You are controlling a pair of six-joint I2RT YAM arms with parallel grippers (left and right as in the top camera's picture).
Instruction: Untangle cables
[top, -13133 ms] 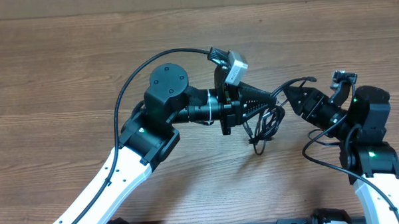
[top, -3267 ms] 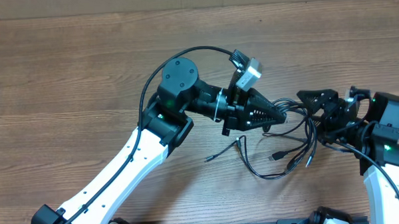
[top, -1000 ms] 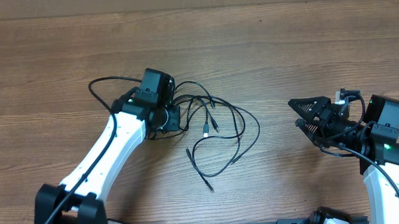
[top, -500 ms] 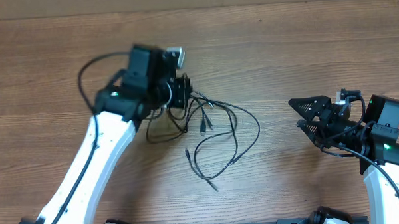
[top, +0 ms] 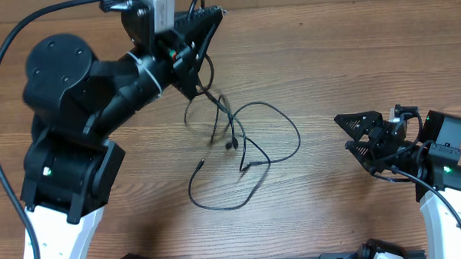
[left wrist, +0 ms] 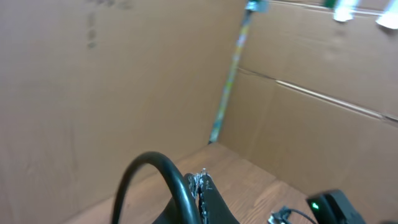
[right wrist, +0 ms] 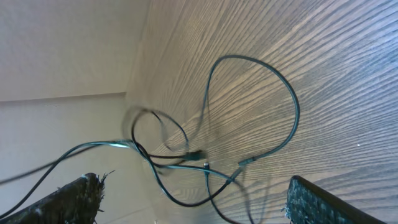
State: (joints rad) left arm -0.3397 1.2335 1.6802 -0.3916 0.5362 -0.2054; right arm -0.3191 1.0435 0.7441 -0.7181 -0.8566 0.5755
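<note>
You see the cables [top: 231,144] run from the left fingers [top: 200,23] down onto the desk [top: 328,57]. Their loops lie between the two pairs of fingers, with the right fingers [top: 355,122] well apart from the nearest loop.

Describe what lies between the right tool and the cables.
Nothing but bare table: in the overhead view, the stretch from the open right tool to the cables holds only wood.
</note>
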